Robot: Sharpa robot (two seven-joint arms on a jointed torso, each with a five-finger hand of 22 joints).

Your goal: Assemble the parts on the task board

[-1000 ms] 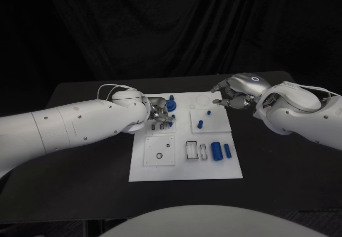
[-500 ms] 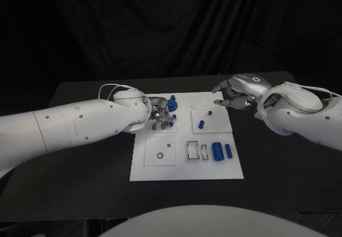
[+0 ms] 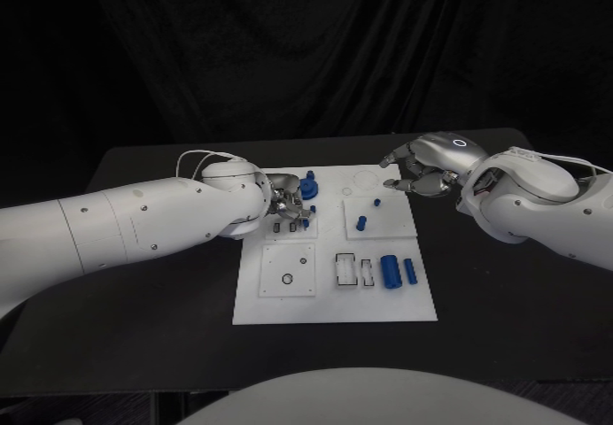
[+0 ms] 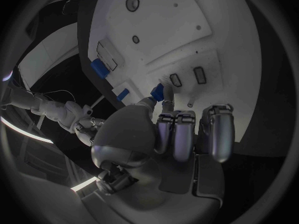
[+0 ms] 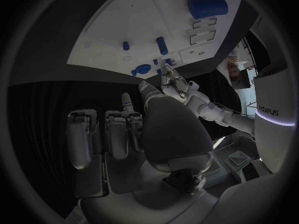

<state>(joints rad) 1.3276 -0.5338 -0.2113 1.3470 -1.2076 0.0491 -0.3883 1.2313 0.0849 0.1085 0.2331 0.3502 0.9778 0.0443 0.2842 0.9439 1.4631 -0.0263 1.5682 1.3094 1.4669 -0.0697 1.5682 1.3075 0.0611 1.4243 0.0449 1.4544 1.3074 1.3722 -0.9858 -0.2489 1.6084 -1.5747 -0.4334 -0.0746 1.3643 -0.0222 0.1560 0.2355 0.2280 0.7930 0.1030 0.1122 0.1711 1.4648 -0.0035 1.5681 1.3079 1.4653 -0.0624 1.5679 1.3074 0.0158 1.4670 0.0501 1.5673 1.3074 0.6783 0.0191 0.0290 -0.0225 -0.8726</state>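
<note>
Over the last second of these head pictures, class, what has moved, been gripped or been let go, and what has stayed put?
Nothing visibly changed. The left hand stays over the far left of the board by a blue part; whether it holds one cannot be told. The right hand still hovers at the board's far right corner, holding nothing. The two blue cylinders lie where they were.

One white task board (image 3: 332, 301) on the counter (image 3: 153, 301). Two hands: left hand (image 3: 289, 209), right hand (image 3: 415, 173). At least six blue parts show, two larger cylinders (image 3: 388, 272) nearest the right hand's side
</note>
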